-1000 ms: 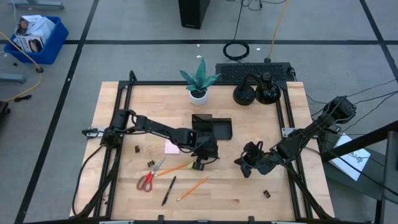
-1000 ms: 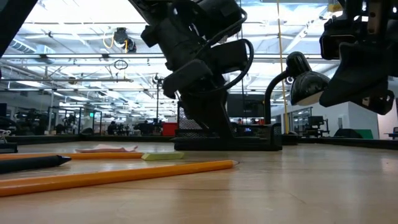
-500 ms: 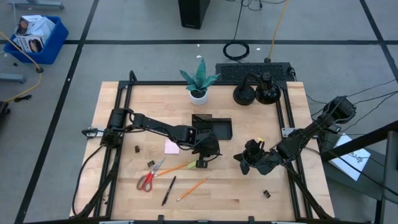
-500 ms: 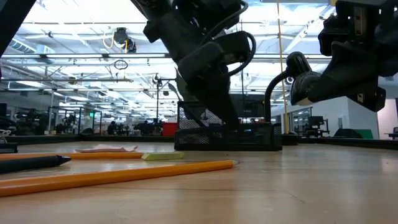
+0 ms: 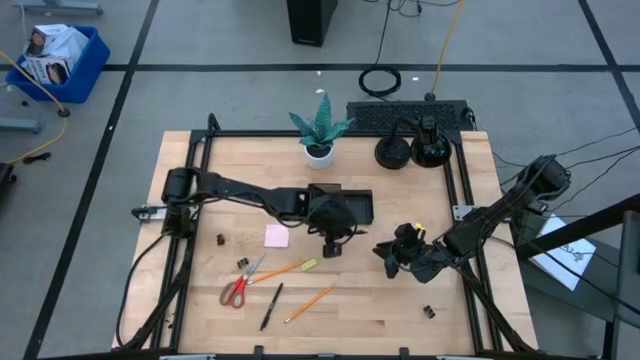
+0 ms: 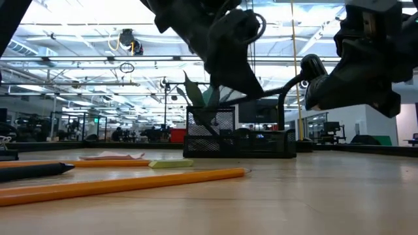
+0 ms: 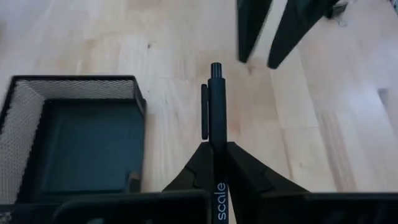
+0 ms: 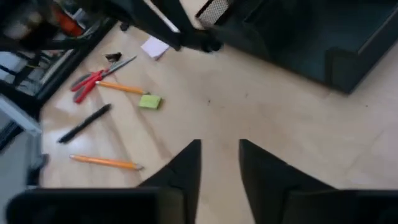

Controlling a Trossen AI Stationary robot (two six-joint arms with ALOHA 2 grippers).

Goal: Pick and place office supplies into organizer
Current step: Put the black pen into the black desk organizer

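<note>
- Left fingers (image 7: 214, 163) pinch a black pen (image 7: 215, 118) around mid-barrel, so its clip end sticks out beyond them, free to go into a compartment.
- The pen hangs above the worktop (image 5: 400, 310), just beside the organizer (image 5: 352, 205); its long axis runs straight out along the fingers, capped end leading.
- Right fingers (image 8: 219, 163) stand apart, holding nothing, over bare worktop right of the organizer.
</note>
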